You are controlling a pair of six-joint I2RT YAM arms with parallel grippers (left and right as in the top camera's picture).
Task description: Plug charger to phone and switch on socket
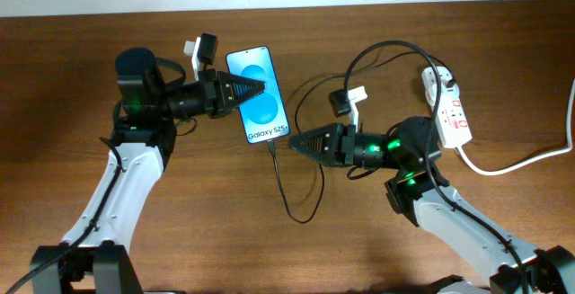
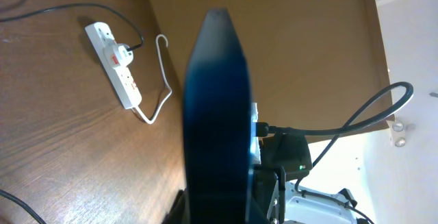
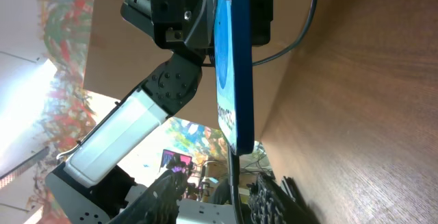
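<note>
Overhead first: the left gripper (image 1: 252,88) has its jaws clenched on the phone (image 1: 262,107), blue screen facing up over the table (image 1: 207,231). The charger (image 1: 289,206) runs into the phone's lower edge, with the right gripper (image 1: 293,141) just beside that plug. The socket (image 1: 452,112) lies well apart, on the right arm's side.

Left wrist: phone edge-on and close, socket beyond on the wood.

Right wrist: jaws parted (the black cable hangs between them), not yet gripping the charger.
</note>
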